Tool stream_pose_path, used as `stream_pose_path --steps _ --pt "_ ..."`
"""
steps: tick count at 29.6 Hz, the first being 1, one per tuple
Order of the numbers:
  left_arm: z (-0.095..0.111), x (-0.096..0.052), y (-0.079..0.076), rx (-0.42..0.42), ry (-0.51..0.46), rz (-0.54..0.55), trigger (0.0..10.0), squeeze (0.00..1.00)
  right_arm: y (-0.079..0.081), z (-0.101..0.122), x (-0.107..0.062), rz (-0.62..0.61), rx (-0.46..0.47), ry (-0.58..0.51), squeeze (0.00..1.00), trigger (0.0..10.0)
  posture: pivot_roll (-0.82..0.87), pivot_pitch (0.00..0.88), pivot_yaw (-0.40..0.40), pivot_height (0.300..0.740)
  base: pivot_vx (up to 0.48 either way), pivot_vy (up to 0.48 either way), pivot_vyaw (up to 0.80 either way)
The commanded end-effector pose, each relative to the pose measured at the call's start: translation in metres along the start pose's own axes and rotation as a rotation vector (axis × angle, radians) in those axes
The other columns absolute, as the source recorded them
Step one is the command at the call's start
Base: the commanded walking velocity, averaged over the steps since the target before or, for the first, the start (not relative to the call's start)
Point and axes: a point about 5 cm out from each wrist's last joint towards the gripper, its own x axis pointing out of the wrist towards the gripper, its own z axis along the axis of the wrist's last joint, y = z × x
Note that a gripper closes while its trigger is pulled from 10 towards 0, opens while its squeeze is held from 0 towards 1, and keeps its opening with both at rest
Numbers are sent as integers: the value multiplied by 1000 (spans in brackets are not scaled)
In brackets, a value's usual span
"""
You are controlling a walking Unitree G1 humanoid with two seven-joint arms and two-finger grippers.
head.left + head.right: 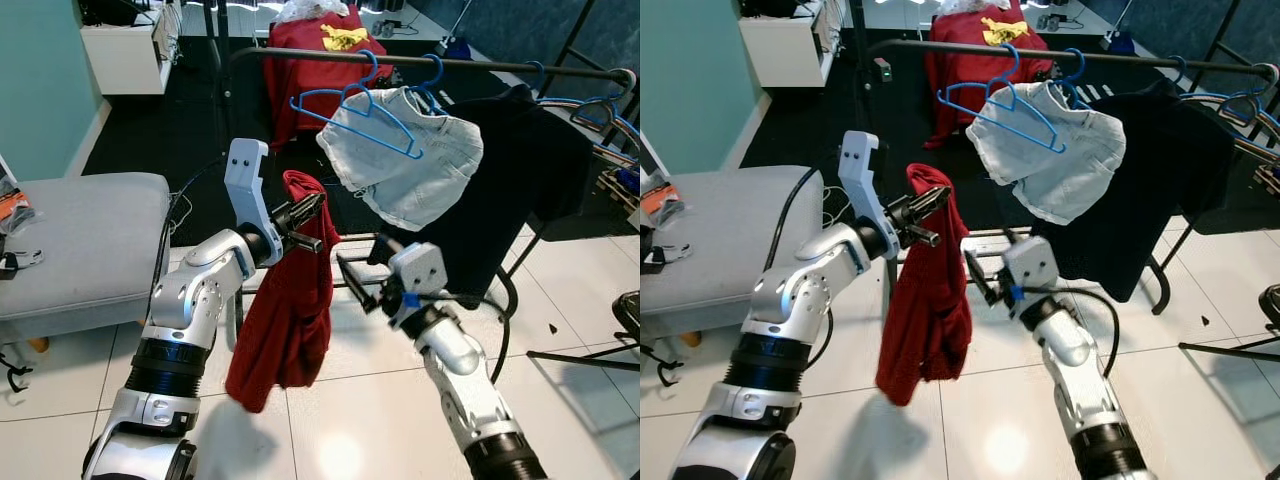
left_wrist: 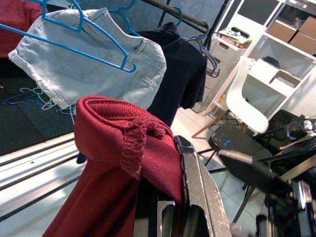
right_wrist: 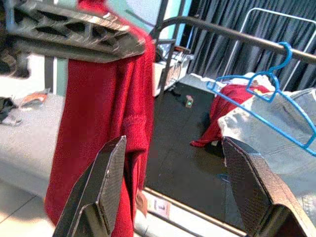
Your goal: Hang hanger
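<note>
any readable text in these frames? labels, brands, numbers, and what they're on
No text can be read anywhere.
Yellow print on the red garment on the floor: a shape, no letters made out.
Boxes on the white shelf: no legible marks.
Small tag at the foot of the rack: blurred, unreadable.
Red cloth in the left claw, denim shorts and blue hanger: no labels visible.

A garment hangs at frame centre from the left end effector, with the right end effector just right of it. Behind, across the upper frame, a rail carries hangers and clothes. A sofa sits at the left edge.
</note>
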Motion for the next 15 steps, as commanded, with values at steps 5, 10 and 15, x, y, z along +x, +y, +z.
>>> stream_pose_path --steps 5,10,15 --pt "4 4 -10 1 -16 -40 0 0 3 -11 6 91 55 62 0 10000 -76 149 -52 740 0 0 0" --pt "4 3 -10 0 -14 -42 0 0 4 -12 12 119 58 71 0 10000 -73 150 -55 740 0 0 0" --pt "5 2 -11 -1 -16 -46 0 0 7 -15 18 185 64 95 0 10000 -69 150 -59 740 0 0 0"
